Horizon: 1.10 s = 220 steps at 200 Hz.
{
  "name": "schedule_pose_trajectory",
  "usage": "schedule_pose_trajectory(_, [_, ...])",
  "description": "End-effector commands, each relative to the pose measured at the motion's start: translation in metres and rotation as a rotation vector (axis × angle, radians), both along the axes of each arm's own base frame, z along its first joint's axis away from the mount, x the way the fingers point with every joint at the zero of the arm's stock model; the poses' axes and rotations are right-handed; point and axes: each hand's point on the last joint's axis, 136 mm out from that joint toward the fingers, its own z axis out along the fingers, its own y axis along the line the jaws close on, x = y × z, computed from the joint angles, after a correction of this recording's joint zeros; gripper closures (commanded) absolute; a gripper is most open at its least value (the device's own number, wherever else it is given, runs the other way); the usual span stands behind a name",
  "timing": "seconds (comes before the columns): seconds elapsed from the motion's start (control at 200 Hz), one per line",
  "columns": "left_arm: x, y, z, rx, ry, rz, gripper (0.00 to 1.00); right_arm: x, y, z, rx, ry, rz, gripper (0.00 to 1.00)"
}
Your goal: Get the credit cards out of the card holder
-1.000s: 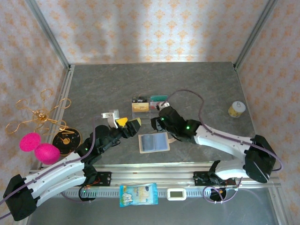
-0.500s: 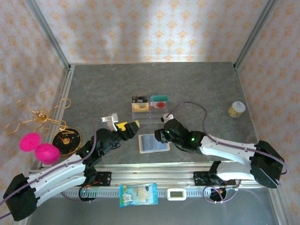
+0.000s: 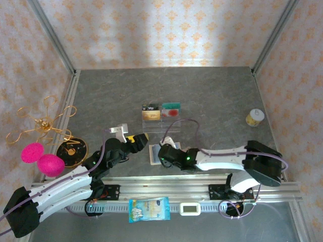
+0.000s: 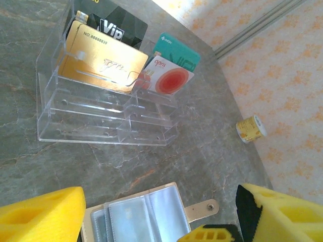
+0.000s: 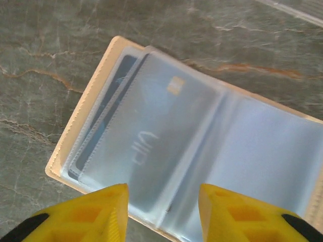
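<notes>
**Card holder lies open under the right gripper**

Nearest of all, on the rail (image 3: 166,190) in front of the arms, lie a blue snack bag (image 3: 148,209) and a small white gadget (image 3: 191,207). Just past them the card holder (image 5: 252,146) lies open and flat on the grey worktop (image 3: 212,96), near the front edge and a bit left of the middle. A blue card (image 5: 136,146) sits inside one of its clear pockets.

The right gripper (image 5: 161,199) hangs right over the card holder. Its yellow fingers are a little apart and hold nothing. The left gripper (image 4: 161,222) is just beside the card holder on the left, wide open and empty.

Off to the left are two pink balls (image 3: 40,159), a black disc (image 3: 70,150) and a gold wire flower (image 3: 43,123).

Farther back stands a clear rack (image 4: 101,116). In it are a gold card (image 4: 101,63), a black card (image 4: 118,30), a teal card (image 4: 176,50) and a white card with a red dot (image 4: 169,78). Far to the right sits a small yellow jar (image 3: 255,117)
</notes>
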Motion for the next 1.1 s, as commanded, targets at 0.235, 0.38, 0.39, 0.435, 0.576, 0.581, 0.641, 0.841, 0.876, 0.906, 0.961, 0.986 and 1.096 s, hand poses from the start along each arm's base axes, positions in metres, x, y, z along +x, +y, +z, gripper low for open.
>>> schedule_pose_trajectory(0.235, [-0.001,-0.001,0.004,-0.001,-0.001,-0.016,0.24,0.025,0.016,0.003,-0.1,-0.129,-0.044,0.59])
schedule_pose_trajectory(0.38, [-0.002,-0.002,0.004,-0.002,-0.005,-0.027,0.29,0.025,0.016,-0.019,-0.144,-0.082,-0.045,0.6])
schedule_pose_trajectory(0.39, [-0.002,-0.002,0.004,-0.002,-0.005,-0.027,0.3,0.025,0.016,-0.021,-0.145,-0.078,-0.044,0.6])
schedule_pose_trajectory(0.435, [-0.002,-0.002,0.003,0.0,-0.004,-0.028,0.32,0.024,0.015,-0.029,-0.148,-0.058,-0.047,0.61])
schedule_pose_trajectory(0.576, [-0.004,-0.003,-0.001,0.018,0.005,-0.045,0.4,0.021,0.011,-0.04,-0.151,-0.027,-0.067,0.78])
schedule_pose_trajectory(0.581, [-0.004,-0.004,-0.001,0.02,0.005,-0.046,0.41,0.021,0.011,-0.04,-0.15,-0.026,-0.07,0.8])
schedule_pose_trajectory(0.641, [-0.005,-0.006,-0.004,0.029,0.013,-0.061,0.46,0.022,0.013,-0.034,-0.111,-0.034,-0.09,0.9])
schedule_pose_trajectory(0.841, [-0.009,-0.023,-0.019,0.025,0.058,-0.134,0.6,0.026,0.028,0.006,0.124,-0.051,-0.122,1.0])
schedule_pose_trajectory(0.876, [-0.009,-0.027,-0.021,0.021,0.063,-0.146,0.62,0.026,0.029,0.012,0.165,-0.046,-0.124,1.0])
schedule_pose_trajectory(0.906, [-0.009,-0.031,-0.022,0.019,0.065,-0.157,0.65,0.025,0.03,0.016,0.196,-0.04,-0.127,1.0])
schedule_pose_trajectory(0.961, [-0.009,-0.037,-0.024,0.023,0.069,-0.174,0.7,0.023,0.031,0.024,0.257,-0.029,-0.129,1.0])
schedule_pose_trajectory(0.986, [-0.009,-0.041,-0.025,0.026,0.071,-0.181,0.72,0.022,0.032,0.027,0.28,-0.024,-0.126,1.0])
schedule_pose_trajectory(1.096, [-0.008,-0.055,-0.033,0.055,0.09,-0.211,0.86,0.019,0.028,0.03,0.32,-0.012,-0.14,1.0])
